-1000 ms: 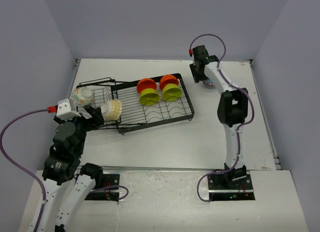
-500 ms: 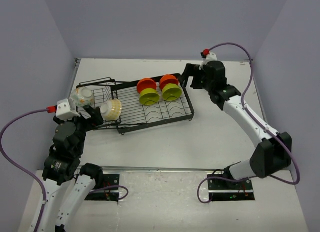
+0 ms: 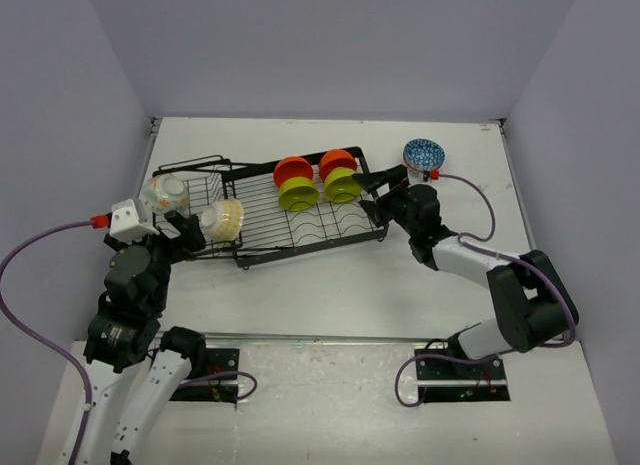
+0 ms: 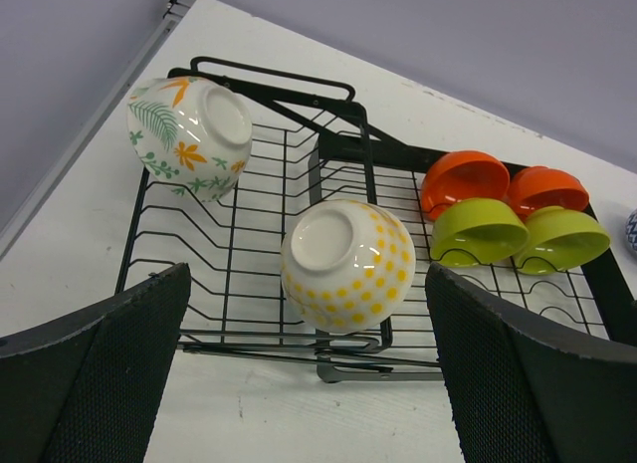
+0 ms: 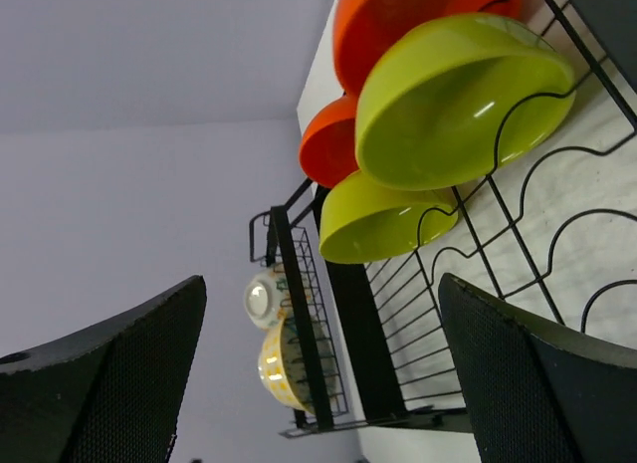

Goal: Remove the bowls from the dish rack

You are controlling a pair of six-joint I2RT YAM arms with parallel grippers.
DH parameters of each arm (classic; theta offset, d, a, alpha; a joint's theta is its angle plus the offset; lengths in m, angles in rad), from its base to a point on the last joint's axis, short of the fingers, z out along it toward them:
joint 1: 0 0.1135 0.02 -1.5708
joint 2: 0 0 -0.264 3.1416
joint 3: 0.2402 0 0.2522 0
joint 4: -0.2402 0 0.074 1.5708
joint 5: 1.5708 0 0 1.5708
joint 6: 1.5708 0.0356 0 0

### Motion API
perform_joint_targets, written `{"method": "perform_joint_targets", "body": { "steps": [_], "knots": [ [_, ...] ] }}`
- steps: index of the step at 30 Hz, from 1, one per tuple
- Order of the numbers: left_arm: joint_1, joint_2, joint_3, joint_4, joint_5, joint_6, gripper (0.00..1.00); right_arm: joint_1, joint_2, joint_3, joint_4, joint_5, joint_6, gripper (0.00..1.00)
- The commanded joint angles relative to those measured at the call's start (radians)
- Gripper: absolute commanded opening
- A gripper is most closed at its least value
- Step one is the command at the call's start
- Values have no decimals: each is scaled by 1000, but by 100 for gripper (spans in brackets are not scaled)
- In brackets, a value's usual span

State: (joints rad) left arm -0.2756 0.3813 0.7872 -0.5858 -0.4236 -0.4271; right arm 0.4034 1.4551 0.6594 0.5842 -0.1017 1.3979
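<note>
Your right gripper hangs wide open beside the black wire dish rack; your left gripper gapes too. The glossy lime-green bowl stands on edge in its slot. It looks rigid, light and probably slick, so pinch its rim.

Prob. a robotics lab test cell: bare white surface boxed in by plain lilac walls at 9, 12 & 3 o'clock, arm bases bolted at 6 w/ purple cables.

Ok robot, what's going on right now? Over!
Left gripper open, empty, facing yellow-dotted bowl. Right gripper open, empty, at lime green bowls. Dish rack holds six; blue bowl out on table. Nothing blocking.
</note>
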Motion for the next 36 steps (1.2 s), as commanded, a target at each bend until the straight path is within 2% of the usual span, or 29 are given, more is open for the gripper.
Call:
{"method": "perform_joint_targets", "body": {
  "steps": [1, 8, 10, 15, 20, 27, 29, 31, 32, 35, 36],
  "knots": [
    [7, 11, 6, 18, -17, -6, 100, 43, 28, -4, 136, 164, 245, 99],
    [7, 11, 4, 17, -18, -6, 100, 61, 137, 54, 126, 261, 312, 98],
    [7, 8, 6, 17, -17, -6, 100, 61, 160, 55, 172, 275, 332, 94],
    [7, -12, 6, 20, -14, -4, 100, 60, 232, 126, 137, 289, 328, 92],
    [7, -28, 6, 18, -18, -4, 100, 61, 321, 173, 167, 272, 308, 84],
    [7, -47, 6, 21, -21, -4, 100, 61, 410, 227, 236, 237, 299, 70],
    [7, -47, 4, 21, -15, -4, 100, 63, 428, 229, 291, 229, 291, 63],
    [7, -45, 6, 21, -14, -2, 100, 63, 447, 236, 296, 224, 291, 62],
    [7, -47, 6, 21, -14, -2, 100, 64, 450, 241, 296, 226, 288, 57],
    [7, -55, 4, 21, -17, -2, 100, 69, 461, 240, 310, 235, 280, 49],
    [7, -58, 3, 23, -17, -2, 100, 68, 467, 241, 318, 232, 277, 42]
  ]
}}
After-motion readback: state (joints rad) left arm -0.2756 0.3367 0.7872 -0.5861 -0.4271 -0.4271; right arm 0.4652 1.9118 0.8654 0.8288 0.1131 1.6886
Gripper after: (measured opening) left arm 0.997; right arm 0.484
